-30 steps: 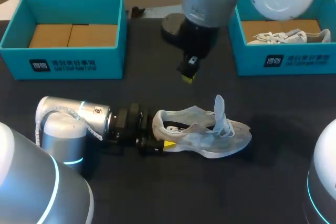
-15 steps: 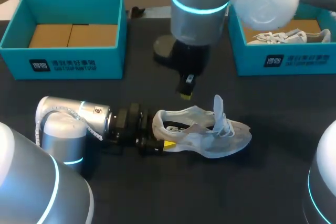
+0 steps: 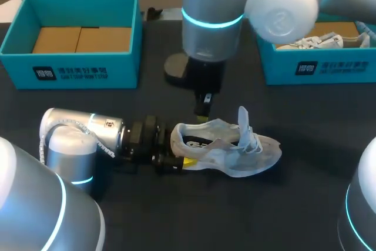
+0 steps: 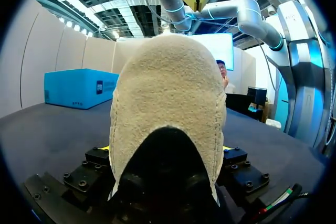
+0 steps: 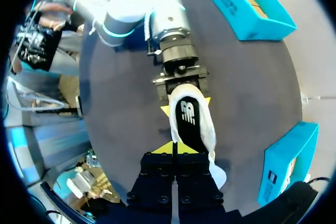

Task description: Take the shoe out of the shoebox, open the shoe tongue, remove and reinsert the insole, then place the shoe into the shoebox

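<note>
**A:** Where was the shoe at that moment?

**B:** It stood on its sole on the dark desk, outside both boxes. The left shoebox was well apart from the shoe, to its left and behind it, and showed only a brown cardboard floor.

**A:** And the left arm?

**B:** It lay low on the desk just left of the shoe. The left tool held the heel, with one yellow tip on each side of it. The toe pointed away from it.

**A:** Was the tongue open?

**B:** Yes, the tongue stood up above the laces part. The dark insole was in view inside the shoe.

**A:** What had changed in the last second?

**B:** The right arm had come down and moved a little to the left. The right tool now hung just above the heel end of the shoe's opening. Its tips were pressed together and it held nothing. The shoe and the left tool had not moved.

**A:** What did this mean for the task?

**B:** I judged that the taking out and the tongue were finished, and the insole step was starting. The right tool would need to open before it could take the insole.

**A:** And further right?

**B:** The right shoebox stood behind the shoe, with another white shoe inside.
</note>
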Motion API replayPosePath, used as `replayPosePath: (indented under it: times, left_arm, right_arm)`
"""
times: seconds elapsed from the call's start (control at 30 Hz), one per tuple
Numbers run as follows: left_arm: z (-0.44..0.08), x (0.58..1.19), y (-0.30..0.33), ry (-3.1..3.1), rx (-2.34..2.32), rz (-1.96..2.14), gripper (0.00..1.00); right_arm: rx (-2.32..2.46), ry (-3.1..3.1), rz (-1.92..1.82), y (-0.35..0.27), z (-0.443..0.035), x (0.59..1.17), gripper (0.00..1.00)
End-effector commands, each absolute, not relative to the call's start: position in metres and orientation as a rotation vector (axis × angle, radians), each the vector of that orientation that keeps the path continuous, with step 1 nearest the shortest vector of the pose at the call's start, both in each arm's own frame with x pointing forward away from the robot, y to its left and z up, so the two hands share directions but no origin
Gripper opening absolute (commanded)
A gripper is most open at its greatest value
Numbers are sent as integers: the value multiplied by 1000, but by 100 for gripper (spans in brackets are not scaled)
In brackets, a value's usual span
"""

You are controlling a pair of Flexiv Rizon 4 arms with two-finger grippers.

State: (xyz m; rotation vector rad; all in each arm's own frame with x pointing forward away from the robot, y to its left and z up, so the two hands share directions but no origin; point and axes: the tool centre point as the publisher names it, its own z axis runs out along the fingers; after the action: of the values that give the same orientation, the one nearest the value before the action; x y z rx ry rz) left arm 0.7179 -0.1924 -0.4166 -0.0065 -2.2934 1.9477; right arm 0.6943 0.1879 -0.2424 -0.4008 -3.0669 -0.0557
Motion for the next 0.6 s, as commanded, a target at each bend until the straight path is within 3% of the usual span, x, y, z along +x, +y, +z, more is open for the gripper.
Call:
replayPosePath:
  times: [0.03,0.6]
  left_arm:
    - [-417,717,-192,-2295,-5,1949,0]
    - [-417,717,-192,-2295,-5,1949,0]
  right_arm:
    - [-388,-3065,-14,208,-272,695,0]
    - [-298,-3114,3,206,-297,698,0]
